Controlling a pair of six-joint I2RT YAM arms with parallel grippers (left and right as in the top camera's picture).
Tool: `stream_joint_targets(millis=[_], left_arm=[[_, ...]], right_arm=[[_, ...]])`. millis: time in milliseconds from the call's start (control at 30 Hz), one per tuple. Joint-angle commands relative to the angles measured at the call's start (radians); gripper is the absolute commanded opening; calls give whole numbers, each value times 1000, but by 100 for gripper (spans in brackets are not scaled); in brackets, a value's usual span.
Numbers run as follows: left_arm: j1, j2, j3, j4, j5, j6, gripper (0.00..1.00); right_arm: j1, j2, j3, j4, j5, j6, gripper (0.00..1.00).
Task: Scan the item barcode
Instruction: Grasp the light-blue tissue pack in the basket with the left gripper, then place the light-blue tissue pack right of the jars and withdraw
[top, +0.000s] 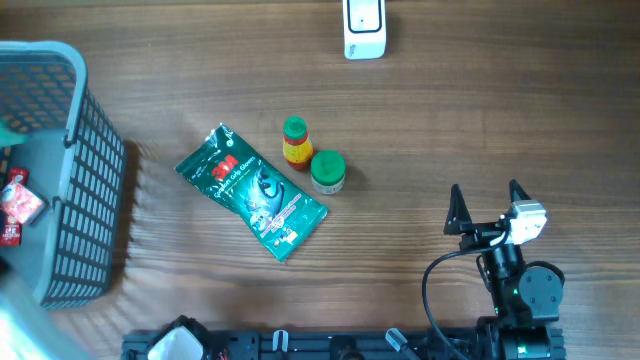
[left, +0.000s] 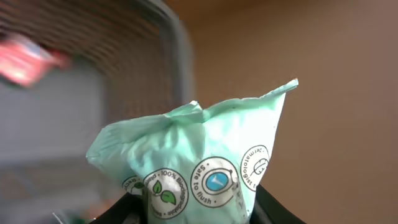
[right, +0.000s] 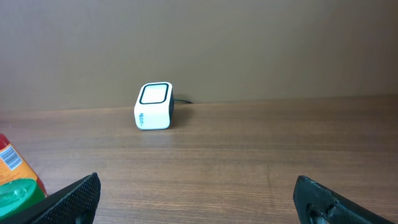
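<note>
1. Left gripper (left: 198, 208) is grasping a pale green packet (left: 199, 143). Its dark fingers (left: 121, 210) are showing on either side of the packet's lower end.
2. The packet is standing crinkled end up, with round "100% Biodegradable" and "Safe to flush" badges facing the wrist camera.
3. The grey mesh basket (left: 168, 50) is sitting blurred right behind the packet, with a red packet (left: 25, 59) inside it.
4. The overhead view is not showing the left gripper clearly, so the packet's exact spot at the basket is hard to tell.
5. Right gripper (top: 486, 195) is hanging released, jaws wide and holding nothing, over the table (top: 480, 110) at lower right.
6. The white scanner (top: 363, 30) is sitting at the table's far edge, well apart from both grippers.
7. A dark green pouch (top: 250, 192) is lying flat mid-table. A small red-labelled bottle (top: 295, 142) and a green-lidded jar (top: 327, 171) are standing just beside it.
</note>
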Motion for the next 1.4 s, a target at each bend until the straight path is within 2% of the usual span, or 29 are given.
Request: stream_joint_targets(millis=[0,200,333,467,567,733,867,1033,1067,1100,1167,1267,1367], left_arm=[[-221,-58,-4,3,148,92,34],[-746,0,-6,3,138,241,34],[-1073,164,-6,1,14,328,33],[-1273,338,-6,10,-89,329,34],[-1388,494,-6,29,-93,402,34],[-1487,743,-6,104,-158,431,34],[-1511,866,-6,138,-164,430,34],[-1517,990,-7,142,-159,371,35],[-1521,1009,-7,141,-154,371,42],[-1526,1020,-7,141,-147,372,62],[-1530,1011,-3,140,-148,381,79],[-1519,975,17,134,-143,417,87],[-1503,911,91,95,-144,498,88]], right_arm=[[4,0,-1,3,10,17,100],[4,0,-1,3,10,17,100],[4,0,-1,3,10,18,100],[4,0,-1,3,10,17,100],[4,0,-1,3,10,17,100],[4,0,-1,3,10,17,100],[4,0,-1,3,10,17,100],[4,0,-1,3,10,17,100],[4,0,-1,3,10,17,100],[4,0,-1,3,10,17,100],[4,0,-1,3,10,17,100],[4,0,-1,3,10,17,100],[4,0,-1,3,10,17,100]])
